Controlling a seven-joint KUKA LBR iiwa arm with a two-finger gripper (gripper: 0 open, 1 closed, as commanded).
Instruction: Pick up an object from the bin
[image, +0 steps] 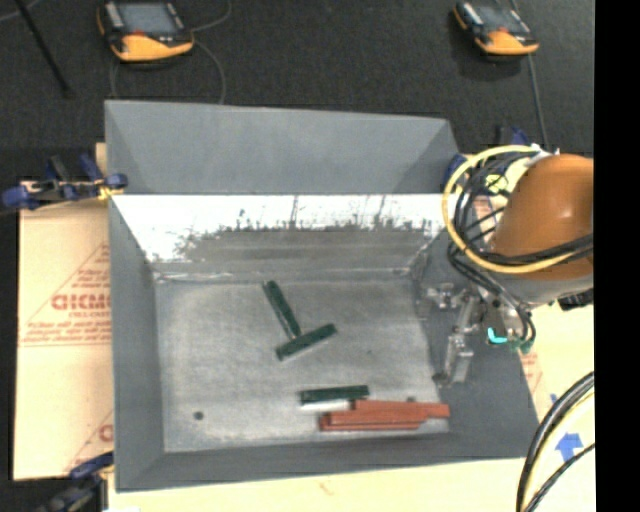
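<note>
Nothing is lifted yet. The long red-brown flat bar (385, 416) lies on the floor of the grey metal bin (200, 350), with a short dark green stick (333, 398) just beside it. The gripper (448, 374) points down near the bar's right end. Whether it is open cannot be told, and nothing shows in its hold. Lowering, closing and lifting are probably all still left.

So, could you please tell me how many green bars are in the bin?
3. One green bar slants at centre; a second green bar lies at its lower end; a third green bar lies beside the red-brown bar in front.
</note>
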